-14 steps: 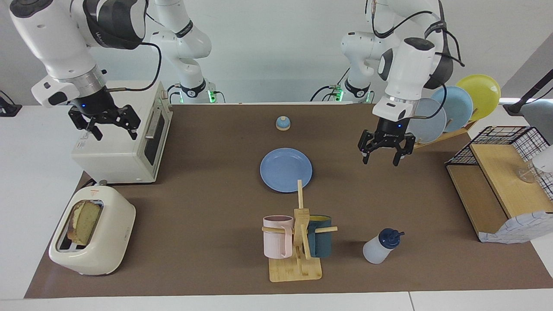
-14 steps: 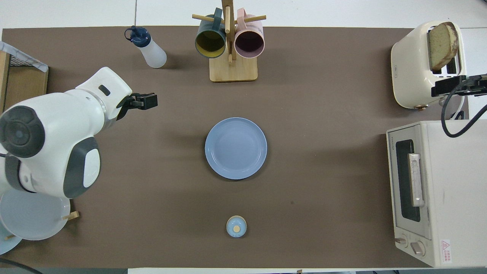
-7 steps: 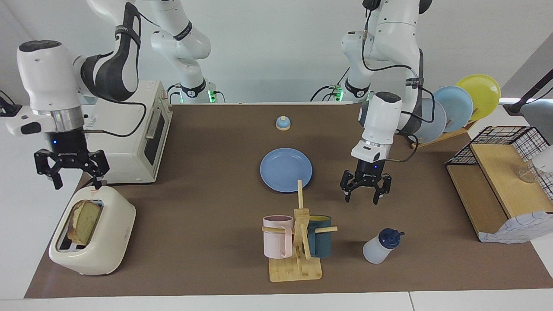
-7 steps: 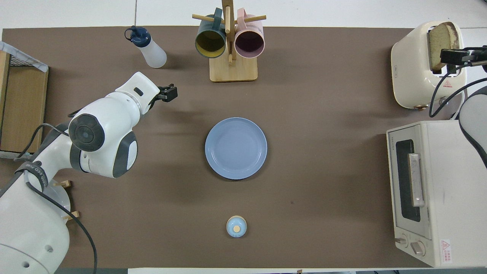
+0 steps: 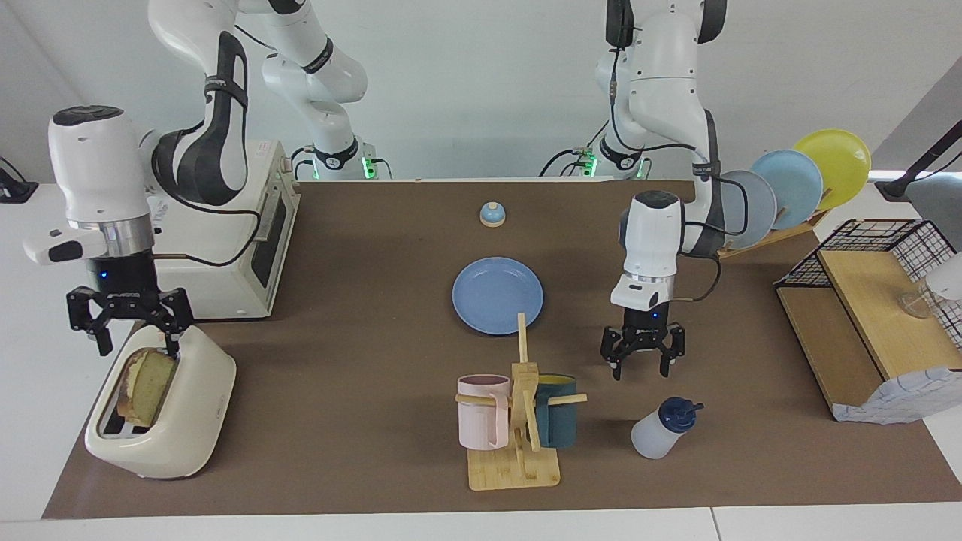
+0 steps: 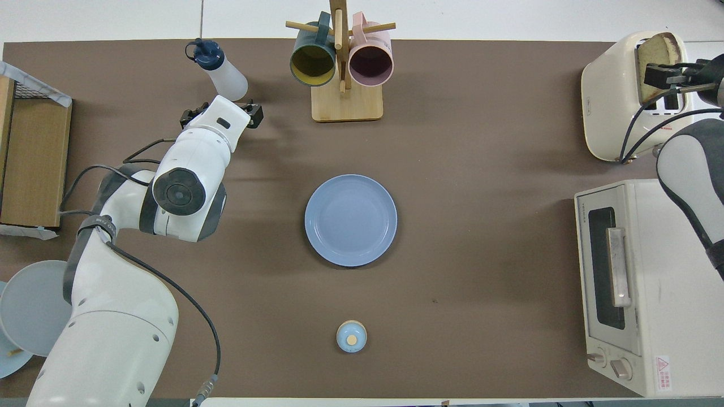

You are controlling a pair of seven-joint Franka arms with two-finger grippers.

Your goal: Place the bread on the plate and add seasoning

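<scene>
The right gripper (image 5: pixel 129 336), jaws spread, straddled the light, crumbly bread (image 5: pixel 147 385) upstanding in the toaster (image 5: pixel 188 421) at the table's corner, best pinched gently across its faces, while the left gripper (image 5: pixel 641 364), open and empty, hung over bare table.

Lower half of the bread (image 5: pixel 147 385) sunk out of sight in the toaster (image 5: pixel 161 409) slot. In the overhead view, right arm cut off by the picture's edge; left gripper (image 6: pixel 222 115) mostly covered by its own wrist. Grey-blue plates (image 6: pixel 31 308) at the desk's corner cropped there too. Basket (image 5: pixel 875 315) cut off in both views.
</scene>
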